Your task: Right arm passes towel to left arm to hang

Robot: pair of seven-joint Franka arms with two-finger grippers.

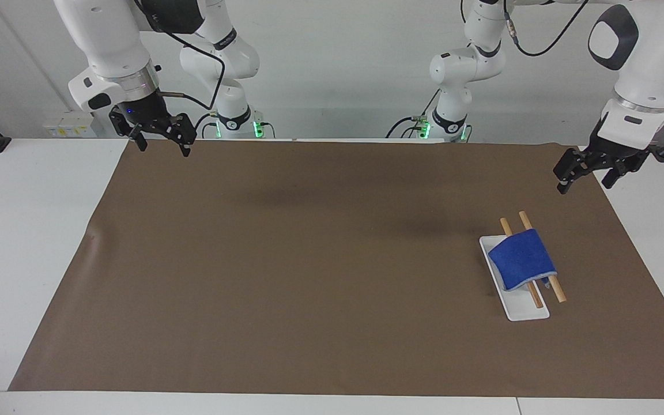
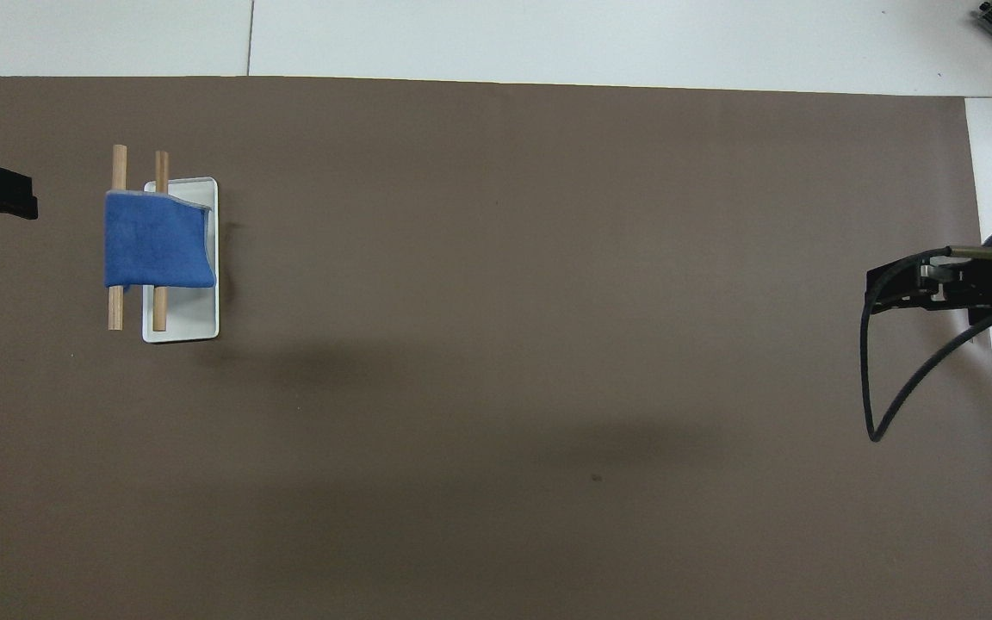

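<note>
On white tray (image 1: 525,311): one dowel, another beside it, towel (image 1: 521,257) draped; left claw (image 1: 585,174), right claw (image 1: 162,144) spread, empty.

From my end the towel (image 1: 521,258) looks like soft fuzzy cloth, matt blue w/ a pale stitched edge. It's draped over two plain wooden dowels (image 1: 557,291), bare unfinished look. White base tray (image 1: 525,312) under one reads as smooth plastic, slight sheen. Brown table mat (image 1: 320,259) is matt, paper-ish, w/ a small wrinkle at the right arm's end. Arm shells (image 1: 649,52) are glossy white plastic; right arm's wrist ring (image 1: 134,83) is shiny metal. Both grippers look matt black.
</note>
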